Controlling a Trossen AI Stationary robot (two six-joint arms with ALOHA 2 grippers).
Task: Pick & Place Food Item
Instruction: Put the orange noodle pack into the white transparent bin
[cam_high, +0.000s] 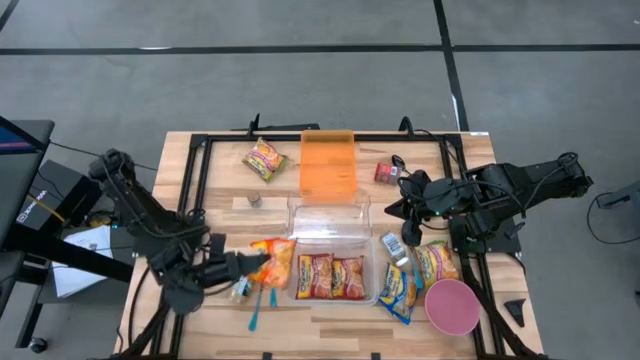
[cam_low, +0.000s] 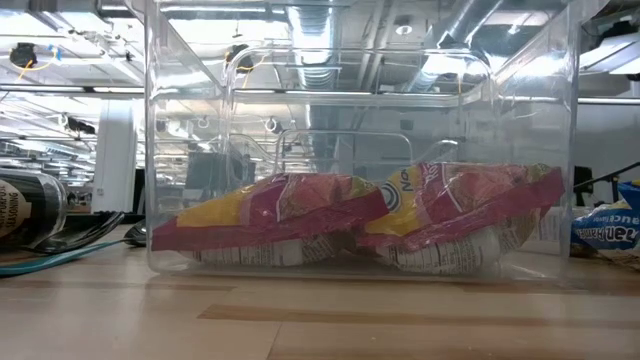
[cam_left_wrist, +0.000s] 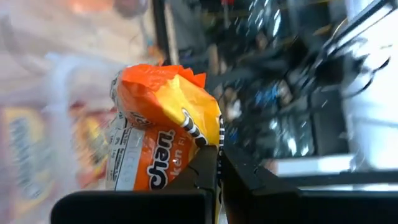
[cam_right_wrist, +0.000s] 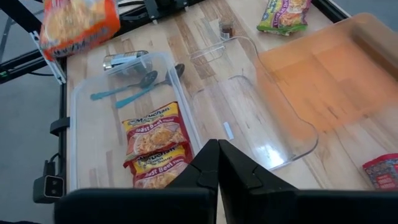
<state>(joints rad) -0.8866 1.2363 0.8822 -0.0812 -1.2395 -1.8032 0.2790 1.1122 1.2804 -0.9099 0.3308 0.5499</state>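
Left gripper (cam_high: 252, 263) is clamped on an orange ramen packet (cam_high: 277, 262), holding it just beside the clear bin (cam_high: 330, 225), where two packets (cam_high: 331, 276) lie. Right gripper (cam_high: 403, 206), fingers pressed together, waits at the bin's far side.

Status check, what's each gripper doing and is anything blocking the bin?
Left gripper shut on orange noodle packet, beside clear bin. Right gripper shut, empty. Bin open, nothing blocking.
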